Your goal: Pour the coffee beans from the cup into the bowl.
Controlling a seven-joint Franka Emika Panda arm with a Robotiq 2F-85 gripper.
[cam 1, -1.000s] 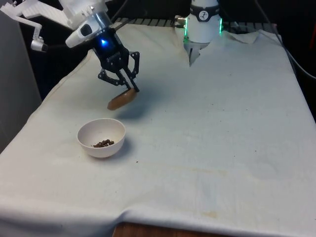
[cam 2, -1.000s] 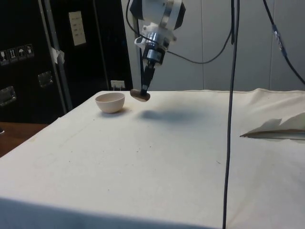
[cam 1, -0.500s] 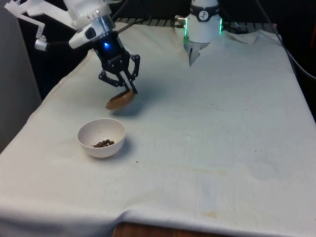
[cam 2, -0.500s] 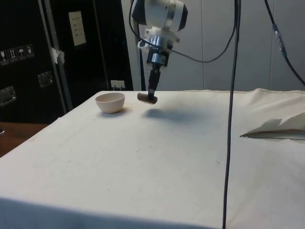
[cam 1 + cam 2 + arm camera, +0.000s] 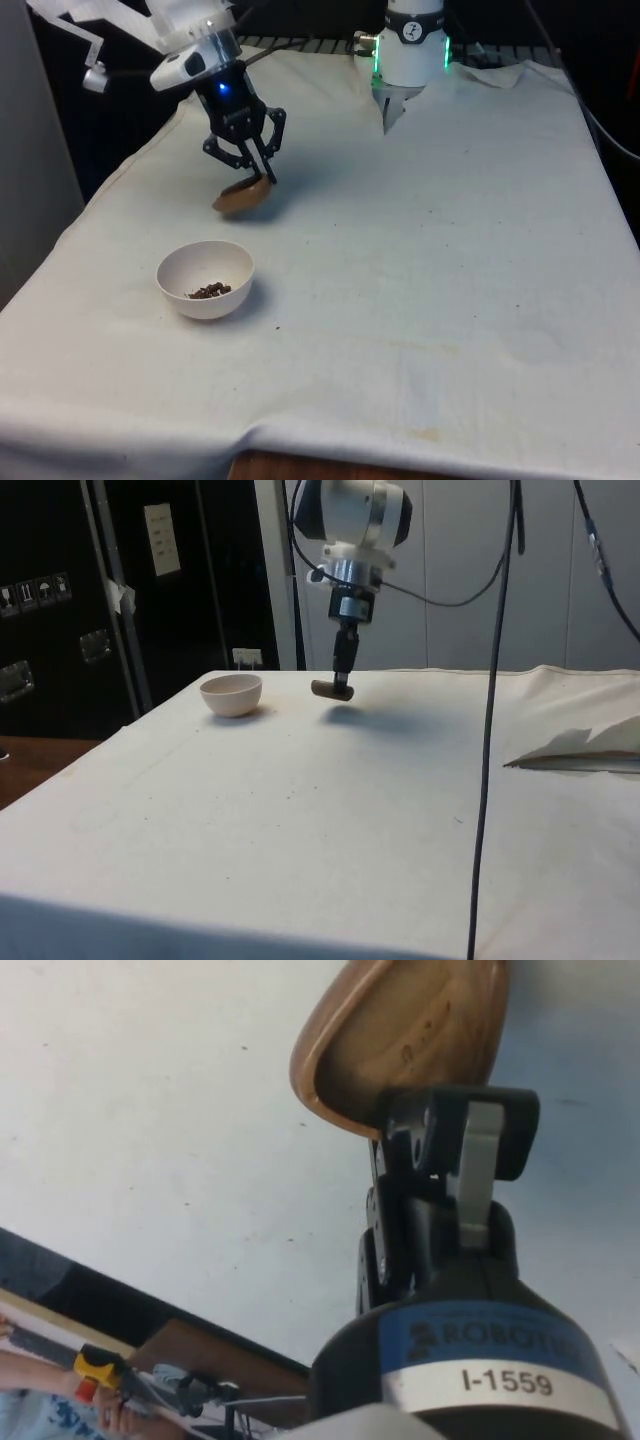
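A brown cup, tilted and empty inside, is gripped at its rim by the pincer above the surface. Coffee beans lie in the white bowl, nearer.

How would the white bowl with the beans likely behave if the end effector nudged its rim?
The bowl looks rounded underneath, so it would probably rock or tip rather than slide. It holds few coffee beans, so it is likely light. The cloth may grip it slightly.

Tool clamped on tilted brown cup, white bowl holding coffee beans nearby
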